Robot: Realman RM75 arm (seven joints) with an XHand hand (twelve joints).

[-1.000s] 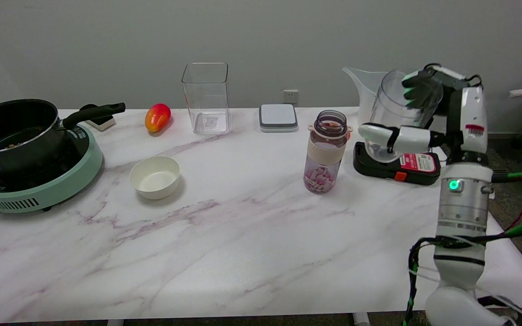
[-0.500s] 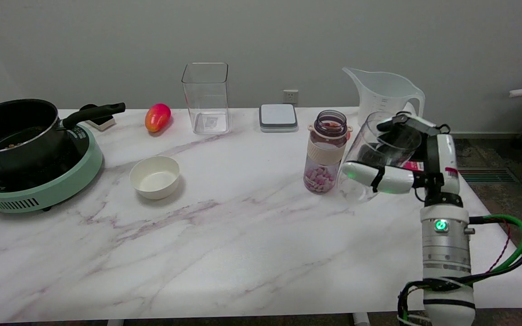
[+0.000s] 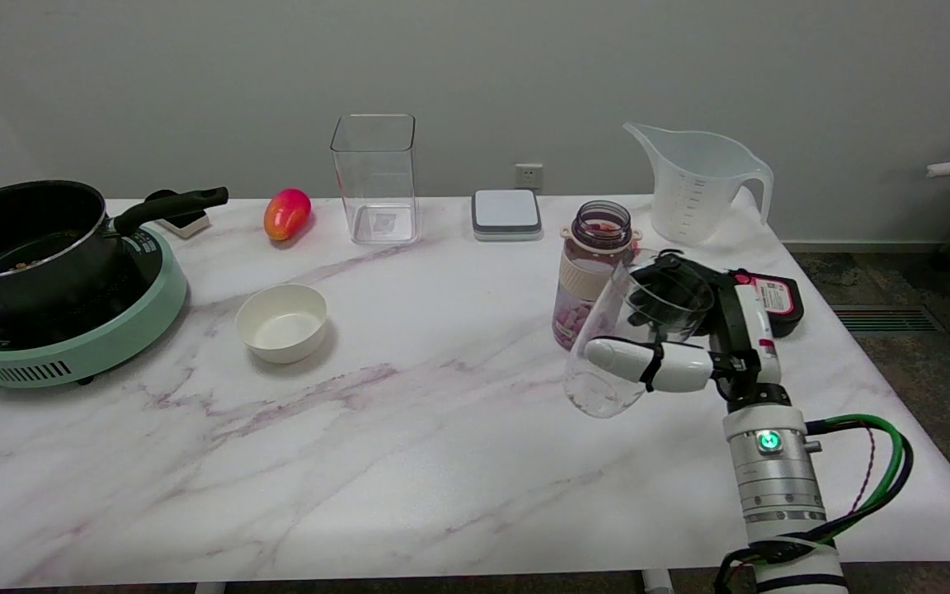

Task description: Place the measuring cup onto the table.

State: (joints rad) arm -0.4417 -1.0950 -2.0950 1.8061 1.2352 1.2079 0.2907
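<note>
1. Head view: the right hand (image 3: 677, 334) grips the clear measuring cup (image 3: 636, 342), fingers wrapped round its wall, thumb across the front.
2. Cup hangs above the table (image 3: 442, 445), tilted; its long axis leans, mouth up and toward the hand's far right, base down-left.
3. Bare marble spreads wide to the hand's left and nearer the camera.
4. Bottle (image 3: 593, 272) stands just beyond the cup; black case (image 3: 776, 297) behind the hand; jug (image 3: 693, 186) farther back near the table's right edge.
</note>
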